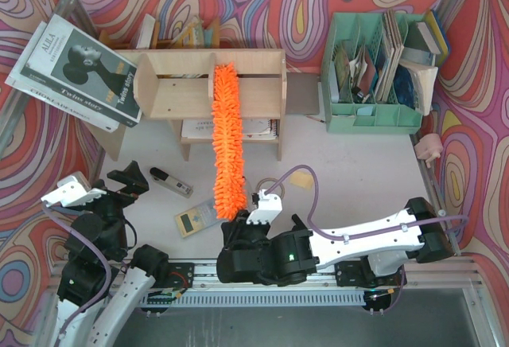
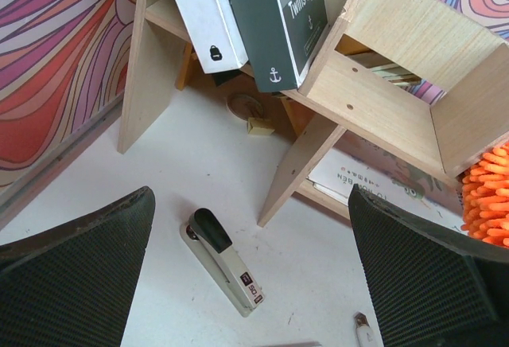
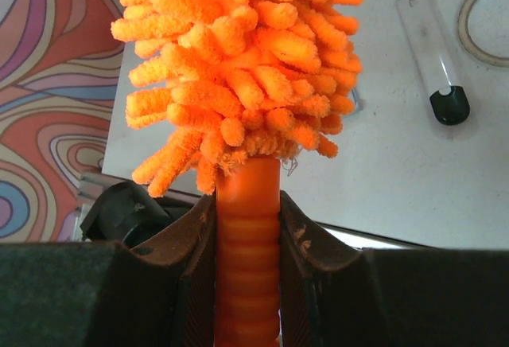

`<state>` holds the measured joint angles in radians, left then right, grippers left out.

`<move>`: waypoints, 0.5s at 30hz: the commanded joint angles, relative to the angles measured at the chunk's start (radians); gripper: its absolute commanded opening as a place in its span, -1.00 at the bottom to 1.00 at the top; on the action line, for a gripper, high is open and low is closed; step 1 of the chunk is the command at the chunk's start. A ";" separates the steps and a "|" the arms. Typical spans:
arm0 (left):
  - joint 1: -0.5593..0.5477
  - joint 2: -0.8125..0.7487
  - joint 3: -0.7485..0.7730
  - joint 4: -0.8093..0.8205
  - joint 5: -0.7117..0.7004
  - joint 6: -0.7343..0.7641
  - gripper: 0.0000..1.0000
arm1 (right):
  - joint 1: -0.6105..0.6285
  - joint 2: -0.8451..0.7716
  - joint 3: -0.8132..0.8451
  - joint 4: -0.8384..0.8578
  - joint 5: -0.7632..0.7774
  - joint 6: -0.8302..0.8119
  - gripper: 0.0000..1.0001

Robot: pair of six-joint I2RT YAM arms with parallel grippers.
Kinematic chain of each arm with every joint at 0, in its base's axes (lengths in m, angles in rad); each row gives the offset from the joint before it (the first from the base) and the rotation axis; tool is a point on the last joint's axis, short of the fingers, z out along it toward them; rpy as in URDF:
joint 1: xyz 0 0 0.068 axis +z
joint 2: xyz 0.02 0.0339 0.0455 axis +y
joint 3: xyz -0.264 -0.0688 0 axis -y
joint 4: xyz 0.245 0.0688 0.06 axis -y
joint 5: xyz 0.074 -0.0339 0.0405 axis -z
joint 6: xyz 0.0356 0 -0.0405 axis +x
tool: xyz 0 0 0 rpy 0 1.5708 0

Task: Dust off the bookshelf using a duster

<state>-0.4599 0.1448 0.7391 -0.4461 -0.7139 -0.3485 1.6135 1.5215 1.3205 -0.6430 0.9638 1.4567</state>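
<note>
The right jaws are shut tight on the ribbed orange neck of the duster [image 3: 246,68], just below its shaggy head, with a finger [image 3: 310,259] pressed to each side. From there the head stretches away across the desk [image 1: 334,172] and up over the front of the bookshelf [image 1: 171,84], its far tip lying on the plywood by an upright divider. The left jaws stand wide open with nothing between them, held over the desk near a grey stapler [image 2: 223,263], to the left of the duster and well apart from it. Large books [image 1: 75,68] lean against the bookshelf's left end, and flat printed matter [image 1: 238,128] lies beneath it. At the far right, a mint-green file organiser [image 1: 370,116] holds upright books and papers. A black-and-white marker pen [image 3: 433,52] lies on the white desk beside the duster head, and a small beige device with a screen [image 1: 193,221] lies on its other side. Swirling red, pink and blue patterned walls [image 1: 302,5] enclose the desk.
</note>
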 commanded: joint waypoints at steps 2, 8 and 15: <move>0.006 0.007 -0.006 0.015 0.005 -0.003 0.97 | -0.015 -0.033 0.005 -0.129 0.019 0.186 -1.00; 0.006 0.010 -0.006 0.016 0.009 -0.003 0.96 | -0.015 -0.048 0.004 -0.237 0.049 0.282 -1.00; 0.007 0.010 -0.006 0.015 0.009 -0.003 0.97 | -0.016 -0.027 0.003 0.048 -0.008 0.003 -1.00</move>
<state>-0.4599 0.1471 0.7391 -0.4461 -0.7120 -0.3485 1.6024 1.5047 1.3201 -0.7628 0.9524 1.6089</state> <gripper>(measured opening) 0.983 0.331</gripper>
